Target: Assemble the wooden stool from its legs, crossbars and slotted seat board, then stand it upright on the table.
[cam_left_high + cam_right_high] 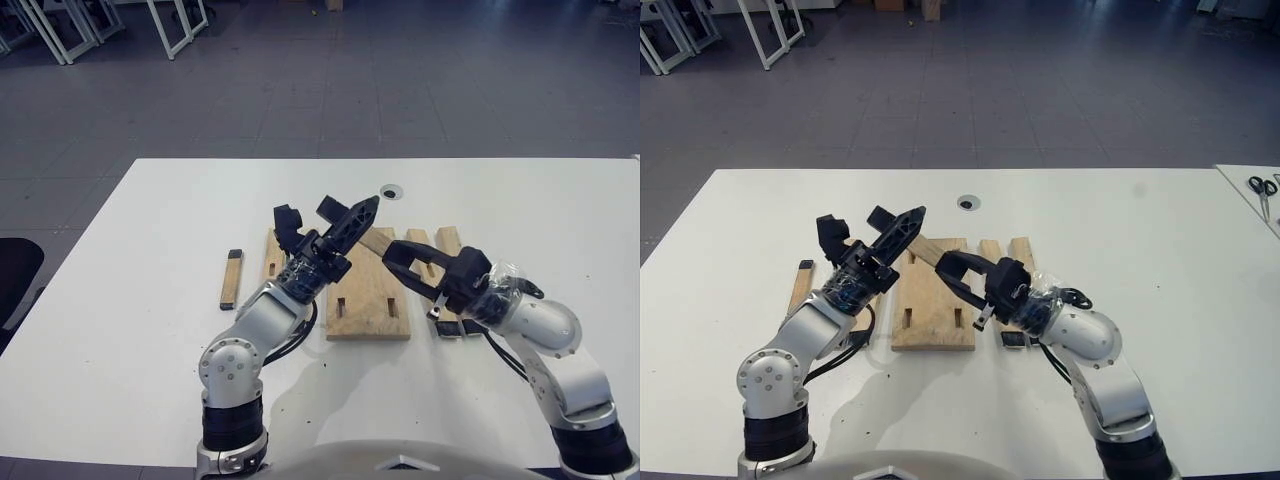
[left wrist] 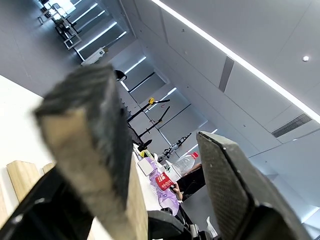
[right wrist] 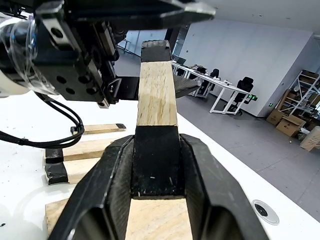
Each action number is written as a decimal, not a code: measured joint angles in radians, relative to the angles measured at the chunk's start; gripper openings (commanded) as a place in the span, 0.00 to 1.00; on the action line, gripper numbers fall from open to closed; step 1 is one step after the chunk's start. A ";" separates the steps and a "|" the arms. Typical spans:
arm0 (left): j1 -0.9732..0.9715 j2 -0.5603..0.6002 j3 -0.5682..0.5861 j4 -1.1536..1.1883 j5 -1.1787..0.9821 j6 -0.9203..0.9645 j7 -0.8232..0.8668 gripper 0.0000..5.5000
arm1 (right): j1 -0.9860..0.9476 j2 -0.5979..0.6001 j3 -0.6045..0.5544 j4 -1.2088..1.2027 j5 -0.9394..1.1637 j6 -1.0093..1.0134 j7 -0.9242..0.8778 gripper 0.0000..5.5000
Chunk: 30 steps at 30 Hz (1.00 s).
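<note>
Crossbar (image 1: 374, 240), clamped by the right gripper (image 1: 391, 252) at frame centre above the board (image 1: 370, 305), could slip in handover because the left gripper (image 1: 330, 212) gapes around its tip.

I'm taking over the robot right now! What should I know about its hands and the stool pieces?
Right gripper: shut on a black-tipped wooden crossbar, held in the air over the seat board.
Left gripper: open and raised, with the crossbar's far tip between its fingers.
Slotted seat board: flat on the white table, slots unfilled.
Loose wooden pieces: one apart on the left, two beside the board's left edge, two on its right.
Done: nothing joined yet.
Left: fit legs and crossbars, then stand the stool up.
</note>
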 measured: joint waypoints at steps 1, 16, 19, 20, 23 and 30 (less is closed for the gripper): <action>0.000 0.001 0.000 0.000 0.000 -0.002 0.002 0.46 | 0.003 -0.003 0.000 0.000 -0.002 -0.005 0.000 0.23; 0.018 0.031 0.009 0.020 0.010 -0.025 0.006 0.10 | 0.018 -0.021 0.010 0.041 -0.115 -0.133 -0.029 0.23; 0.022 0.032 0.010 0.027 0.010 -0.025 0.003 0.09 | 0.018 -0.021 0.013 0.049 -0.116 -0.136 -0.029 0.23; 0.023 0.033 0.010 0.031 0.010 -0.025 0.003 0.09 | 0.018 -0.021 0.015 0.053 -0.117 -0.137 -0.029 0.30; 0.026 0.040 0.038 0.043 0.021 -0.051 0.008 0.08 | 0.022 -0.032 0.017 0.064 -0.156 -0.139 -0.044 0.42; -0.007 0.169 0.179 0.089 0.124 -0.122 0.023 0.08 | 0.039 -0.068 0.018 0.122 -0.255 -0.149 -0.071 0.53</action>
